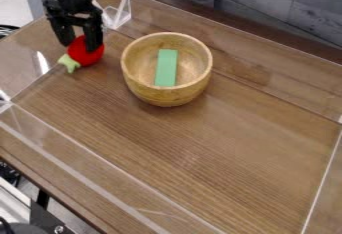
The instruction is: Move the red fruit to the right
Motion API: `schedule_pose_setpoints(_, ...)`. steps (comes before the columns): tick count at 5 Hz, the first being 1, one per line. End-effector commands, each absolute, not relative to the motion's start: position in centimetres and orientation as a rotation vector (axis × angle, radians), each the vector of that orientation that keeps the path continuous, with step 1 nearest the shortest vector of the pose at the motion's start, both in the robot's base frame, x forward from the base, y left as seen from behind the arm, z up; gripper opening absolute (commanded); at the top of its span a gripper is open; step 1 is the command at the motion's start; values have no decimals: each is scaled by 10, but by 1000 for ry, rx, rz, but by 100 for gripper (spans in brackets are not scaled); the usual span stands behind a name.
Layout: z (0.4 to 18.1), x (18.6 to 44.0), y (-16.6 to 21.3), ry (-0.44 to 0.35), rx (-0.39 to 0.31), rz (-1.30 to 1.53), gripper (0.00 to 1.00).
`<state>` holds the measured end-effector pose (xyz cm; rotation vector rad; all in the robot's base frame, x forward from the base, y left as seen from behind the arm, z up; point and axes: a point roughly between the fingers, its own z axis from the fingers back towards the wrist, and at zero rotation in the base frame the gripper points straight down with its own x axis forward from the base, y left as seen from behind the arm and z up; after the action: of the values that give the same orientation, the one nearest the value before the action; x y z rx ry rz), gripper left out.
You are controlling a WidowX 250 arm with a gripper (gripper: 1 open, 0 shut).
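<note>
Right now your jaws stand spread wide and hold nothing, one finger on each side of the fruit, so a squeeze would catch its red body. The gripper points straight down over it, low, which suits a top grasp. The fruit lies on the table at the far left, green cap toward the left edge. The bowl with its green block sits just to the right, so you'd likely need to lift over it
</note>
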<state>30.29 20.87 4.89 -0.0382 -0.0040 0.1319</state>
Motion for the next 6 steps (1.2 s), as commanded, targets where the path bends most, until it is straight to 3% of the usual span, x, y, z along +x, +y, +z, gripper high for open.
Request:
schedule_pose_setpoints(1, 59, 300, 209, -41, -11, 70, 100)
schedule_pose_setpoints(3, 61, 308, 217, -39, -19, 97, 100)
schedule_pose_setpoints(5, 44, 308, 215, -36, -24, 239, 100)
schedule_pose_setpoints(6, 45, 303, 212, -35, -22, 294, 100)
